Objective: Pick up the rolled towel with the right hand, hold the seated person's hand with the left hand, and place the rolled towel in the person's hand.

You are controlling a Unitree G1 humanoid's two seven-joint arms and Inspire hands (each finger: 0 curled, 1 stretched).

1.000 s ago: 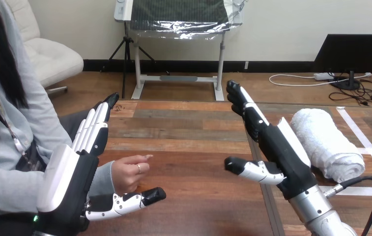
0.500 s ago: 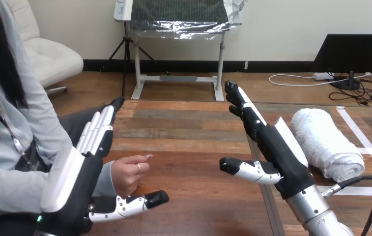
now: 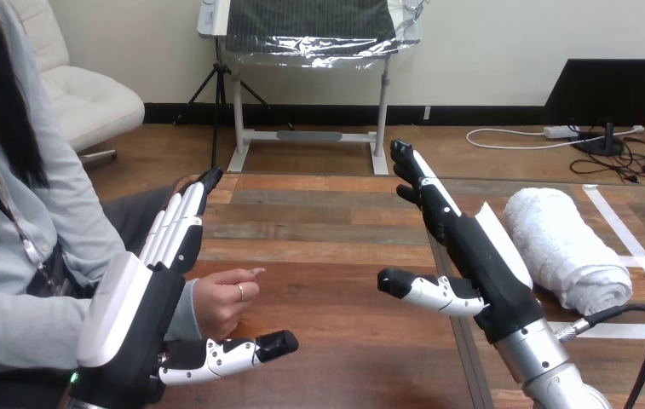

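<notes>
Rolled towel (image 3: 567, 247) beside right hand (image 3: 491, 266), left hand (image 3: 135, 328) partly hiding person's hand (image 3: 221, 300)

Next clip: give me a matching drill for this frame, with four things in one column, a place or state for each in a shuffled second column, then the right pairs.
Column one:
1. rolled towel
2. left hand
3. right hand
4. person's hand

Column two:
A. loosely curled, low over the table at its left side
B. open, raised, just left of the towel in the head view
C. lying on the table at the view's right, in no hand
D. open, at the view's left, close beside the person's hand

Pairs: 1-C, 2-D, 3-B, 4-A
</notes>
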